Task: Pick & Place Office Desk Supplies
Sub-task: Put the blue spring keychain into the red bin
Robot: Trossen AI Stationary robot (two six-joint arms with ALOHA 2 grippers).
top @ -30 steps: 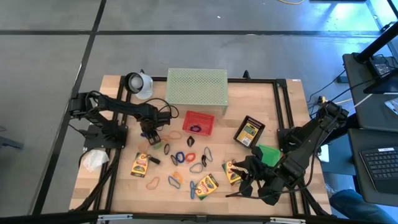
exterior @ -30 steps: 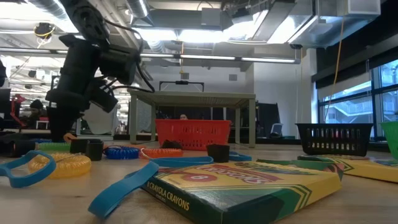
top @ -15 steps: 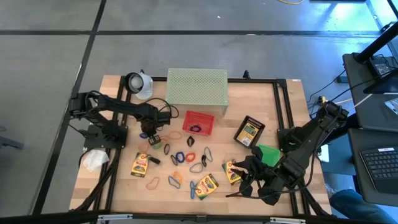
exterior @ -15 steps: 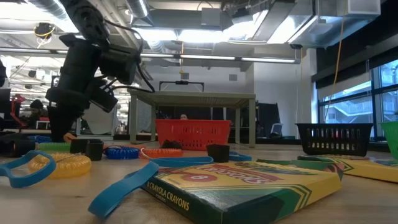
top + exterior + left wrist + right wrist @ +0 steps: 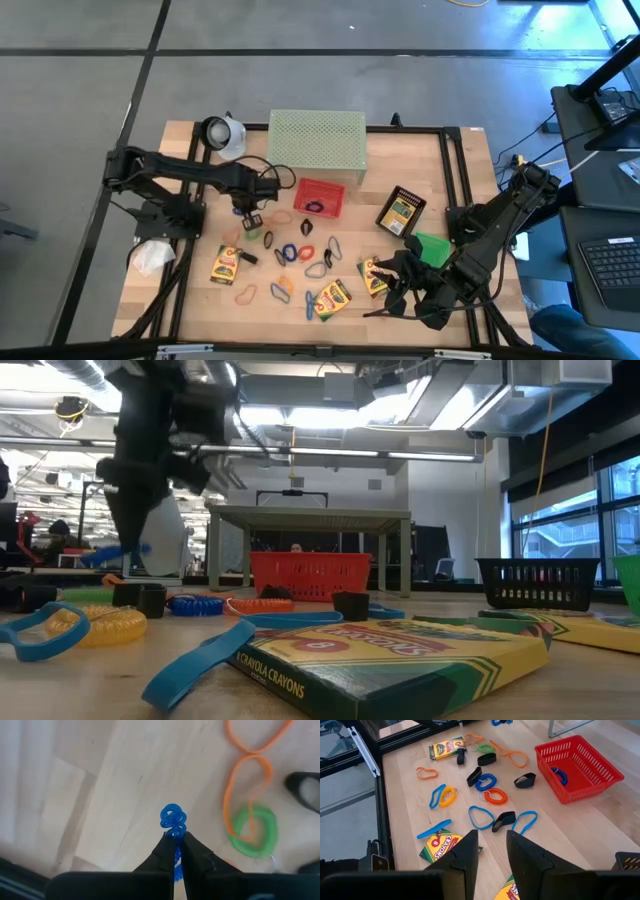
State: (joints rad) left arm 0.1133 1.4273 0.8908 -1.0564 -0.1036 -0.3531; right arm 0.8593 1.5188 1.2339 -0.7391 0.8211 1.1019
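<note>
An open-plan lab or workshop: exposed ceiling ducts (image 5: 440, 390) and strip lights (image 5: 330, 453) hang over a bare concrete floor (image 5: 300, 80), with a wooden test table (image 5: 460, 200) in a black frame and a neighbouring desk with a keyboard (image 5: 610, 265).

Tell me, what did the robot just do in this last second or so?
The left gripper closed on a small blue coil and lifted it off the table; seen from table height, that arm now hangs higher, with the coil beneath it. The right gripper, the red basket and the other supplies stayed put.
</note>
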